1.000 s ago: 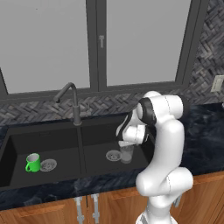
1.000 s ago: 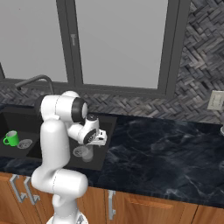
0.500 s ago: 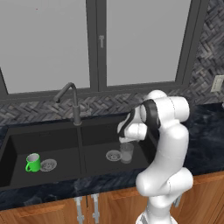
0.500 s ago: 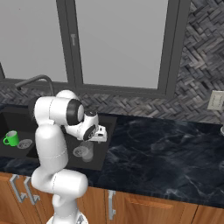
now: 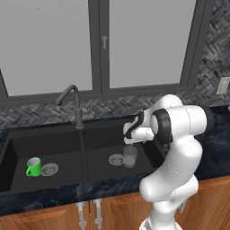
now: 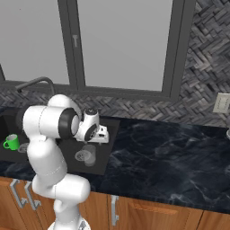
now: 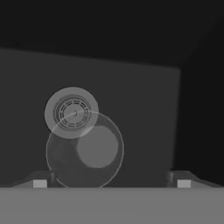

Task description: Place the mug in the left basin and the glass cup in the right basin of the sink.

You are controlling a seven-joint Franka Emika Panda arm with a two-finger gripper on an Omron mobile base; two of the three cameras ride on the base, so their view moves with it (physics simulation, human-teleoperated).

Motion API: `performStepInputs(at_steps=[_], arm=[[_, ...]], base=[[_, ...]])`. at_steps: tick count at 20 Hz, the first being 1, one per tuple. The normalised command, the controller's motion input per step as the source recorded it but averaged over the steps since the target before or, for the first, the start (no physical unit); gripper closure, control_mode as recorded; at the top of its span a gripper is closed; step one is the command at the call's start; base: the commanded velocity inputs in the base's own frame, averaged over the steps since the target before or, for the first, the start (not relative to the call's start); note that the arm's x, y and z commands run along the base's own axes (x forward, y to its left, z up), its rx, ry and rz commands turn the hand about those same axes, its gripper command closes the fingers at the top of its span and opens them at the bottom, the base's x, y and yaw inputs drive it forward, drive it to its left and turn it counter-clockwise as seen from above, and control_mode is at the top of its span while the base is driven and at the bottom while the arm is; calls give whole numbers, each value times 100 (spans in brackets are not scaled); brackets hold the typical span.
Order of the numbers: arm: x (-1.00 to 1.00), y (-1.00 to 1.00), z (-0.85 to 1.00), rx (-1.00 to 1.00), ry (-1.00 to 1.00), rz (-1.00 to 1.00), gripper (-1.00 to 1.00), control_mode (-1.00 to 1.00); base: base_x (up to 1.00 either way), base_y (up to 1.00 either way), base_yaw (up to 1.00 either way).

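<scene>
Over the last second the arm had lifted away from the cup (image 5: 130,156), which stood upright and free on the right basin (image 5: 103,148) floor just beside its drain (image 5: 116,159). The fingers (image 7: 111,183) hung spread wide above it, gripping nothing. With the mug (image 5: 33,166) beside the left basin's (image 5: 27,150) drain, both placements looked done.
</scene>
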Motion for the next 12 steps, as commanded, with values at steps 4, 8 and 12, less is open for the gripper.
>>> performStepInputs(at_steps=[4,8,12], arm=[[-46,0,46,0,0,0,-100,-100],[-37,0,50,0,0,0,-100,-100],[-45,0,50,0,0,0,-100,-100]], base=[[0,0,0],[0,0,0],[0,0,0]])
